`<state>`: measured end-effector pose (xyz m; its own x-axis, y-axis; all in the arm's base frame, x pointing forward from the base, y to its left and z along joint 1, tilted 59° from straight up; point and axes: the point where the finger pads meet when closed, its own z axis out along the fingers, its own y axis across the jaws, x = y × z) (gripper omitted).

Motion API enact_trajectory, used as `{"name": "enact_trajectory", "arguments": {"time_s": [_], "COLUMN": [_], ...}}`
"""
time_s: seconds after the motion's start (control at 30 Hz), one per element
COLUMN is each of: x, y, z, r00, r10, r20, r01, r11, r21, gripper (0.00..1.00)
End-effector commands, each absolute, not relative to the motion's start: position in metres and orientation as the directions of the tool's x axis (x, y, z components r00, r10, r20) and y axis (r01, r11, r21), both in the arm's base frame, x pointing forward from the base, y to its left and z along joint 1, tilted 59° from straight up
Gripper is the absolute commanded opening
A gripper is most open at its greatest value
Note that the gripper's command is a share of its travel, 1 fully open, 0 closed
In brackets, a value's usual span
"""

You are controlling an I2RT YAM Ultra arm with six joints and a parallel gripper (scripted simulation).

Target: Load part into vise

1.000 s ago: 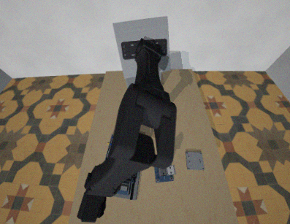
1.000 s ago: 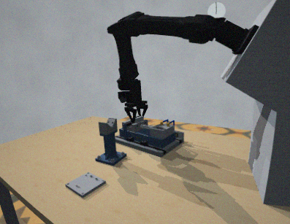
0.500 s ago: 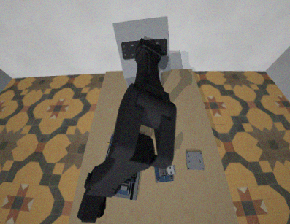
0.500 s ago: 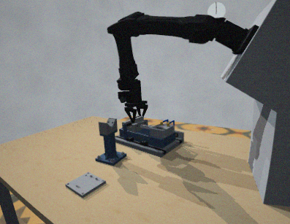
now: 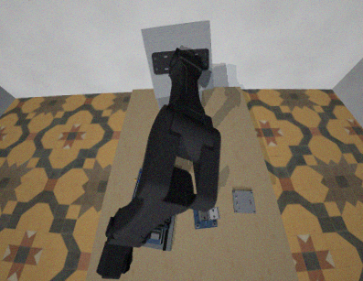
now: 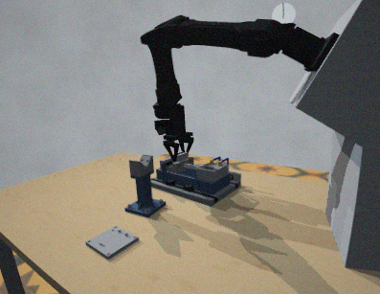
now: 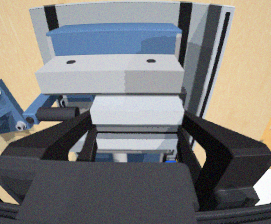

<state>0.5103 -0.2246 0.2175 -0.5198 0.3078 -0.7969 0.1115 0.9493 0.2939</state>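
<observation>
While the hand [image 7: 136, 136] grips the part [image 7: 136, 110] by its two ends, the block hangs just above the open vise [image 6: 196, 177], in front of a pale jaw with two holes. I cannot tell whether the slot faces up. If the hand lets go before the part lies on the low bars, it could tilt or stop away from the fixed jaw and work stop. The infeed plate [image 6: 112, 241] lies bare on the tabletop [image 6: 261, 248].

Legible markings: none that I can read in any view. The grey square infeed plate [image 6: 112, 241], the blue-bodied vise [image 6: 196, 178] on its dark base, the blue V-block stand [image 6: 145, 191] and the pale grey rectangular block [image 7: 136, 110] between my black fingers carry no lettering, numbers or labels.
</observation>
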Motion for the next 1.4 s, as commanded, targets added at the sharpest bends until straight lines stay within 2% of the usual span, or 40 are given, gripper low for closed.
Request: {"name": "enact_trajectory", "arguments": {"time_s": [0.0, 1.37], "x": [0.5146, 0.5146], "y": [-0.2334, -0.2337], "z": [0.2401, 0.2409], "r00": [-0.479, -0.476], "r10": [0.278, 0.276], "r20": [-0.833, -0.835], "r01": [0.102, 0.102], "r11": [0.96, 0.96], "r21": [0.262, 0.26], "gripper": [0.0, 0.0]}}
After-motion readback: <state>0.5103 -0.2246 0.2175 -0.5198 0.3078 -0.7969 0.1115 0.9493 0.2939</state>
